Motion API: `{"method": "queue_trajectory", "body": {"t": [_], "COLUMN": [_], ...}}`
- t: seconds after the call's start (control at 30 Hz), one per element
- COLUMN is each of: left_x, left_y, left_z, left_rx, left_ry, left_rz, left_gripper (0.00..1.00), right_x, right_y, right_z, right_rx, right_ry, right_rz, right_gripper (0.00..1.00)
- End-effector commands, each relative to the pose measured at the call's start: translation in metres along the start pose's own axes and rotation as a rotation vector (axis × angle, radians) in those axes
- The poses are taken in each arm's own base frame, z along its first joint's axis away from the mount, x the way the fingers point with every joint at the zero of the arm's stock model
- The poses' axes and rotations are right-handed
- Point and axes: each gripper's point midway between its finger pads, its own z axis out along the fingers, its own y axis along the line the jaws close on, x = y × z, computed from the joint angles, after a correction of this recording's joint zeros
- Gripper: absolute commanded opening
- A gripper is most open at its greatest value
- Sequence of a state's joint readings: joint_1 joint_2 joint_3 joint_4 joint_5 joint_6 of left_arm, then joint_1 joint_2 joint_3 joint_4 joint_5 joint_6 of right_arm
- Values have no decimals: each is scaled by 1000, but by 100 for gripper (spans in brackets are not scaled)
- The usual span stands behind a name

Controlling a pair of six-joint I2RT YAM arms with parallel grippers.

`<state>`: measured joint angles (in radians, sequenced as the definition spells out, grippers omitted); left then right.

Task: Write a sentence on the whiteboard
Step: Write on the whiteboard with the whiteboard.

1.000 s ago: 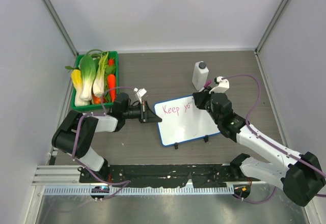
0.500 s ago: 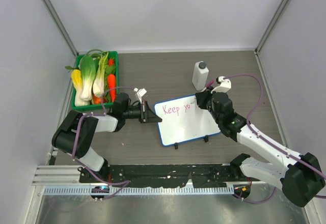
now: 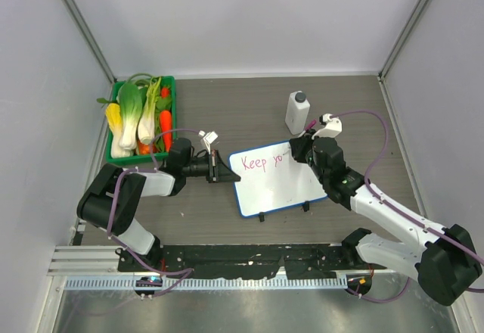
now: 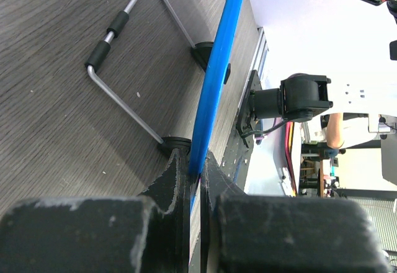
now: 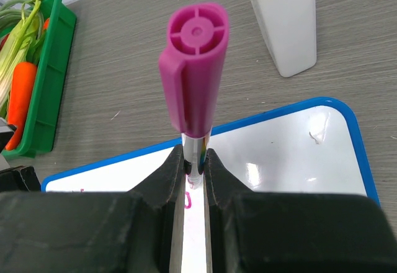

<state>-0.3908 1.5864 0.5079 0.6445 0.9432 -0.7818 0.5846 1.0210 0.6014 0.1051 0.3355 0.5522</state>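
The whiteboard (image 3: pixel 281 185) leans on its stand mid-table, blue rim around a white face. The sentence (image 3: pixel 259 163) reads "Keep yo" in pink along its top edge. My left gripper (image 3: pixel 220 172) is shut on the board's left rim (image 4: pixel 217 80), fingers either side of the blue edge at the left gripper (image 4: pixel 197 169). My right gripper (image 3: pixel 301 149) is shut on a pink marker (image 5: pixel 193 68), which stands upright with its tip on the whiteboard (image 5: pixel 298 149) between the right gripper (image 5: pixel 194 164) jaws. A fresh pink stroke (image 5: pixel 187 200) lies just below the tip.
A white bottle with a dark cap (image 3: pixel 297 112) stands just behind the board, close to the right gripper; the bottle (image 5: pixel 282 18) also shows in the right wrist view. A green crate of vegetables (image 3: pixel 113 121) sits far left. The board's wire stand (image 4: pixel 142 68) rests on the table behind it.
The right gripper with the marker has shifted slightly to the right along the board's top edge. The left arm and the board have not moved.
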Motion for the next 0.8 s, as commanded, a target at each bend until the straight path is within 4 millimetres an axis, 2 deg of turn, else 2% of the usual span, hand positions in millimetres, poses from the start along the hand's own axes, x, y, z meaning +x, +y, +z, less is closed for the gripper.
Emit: {"method": "queue_trajectory", "body": {"t": [0.0,0.53,0.77], "left_x": [12,12,12], "left_y": [11,12,12], "left_z": [3,3,4], "left_rx": [-51,-52,-50], "left_ry": [32,33,34], "left_rz": [-37,-38,-37], "left_gripper": [0,0,0], "right_x": [-6,12,5], "right_y": [-3,-14,-20], "right_z": [1,-9,-11], "right_rx": [9,20,52], "right_ry": [-34,17,-11], "right_rz": [5,-16,-21], "right_gripper": [1,1,2]}}
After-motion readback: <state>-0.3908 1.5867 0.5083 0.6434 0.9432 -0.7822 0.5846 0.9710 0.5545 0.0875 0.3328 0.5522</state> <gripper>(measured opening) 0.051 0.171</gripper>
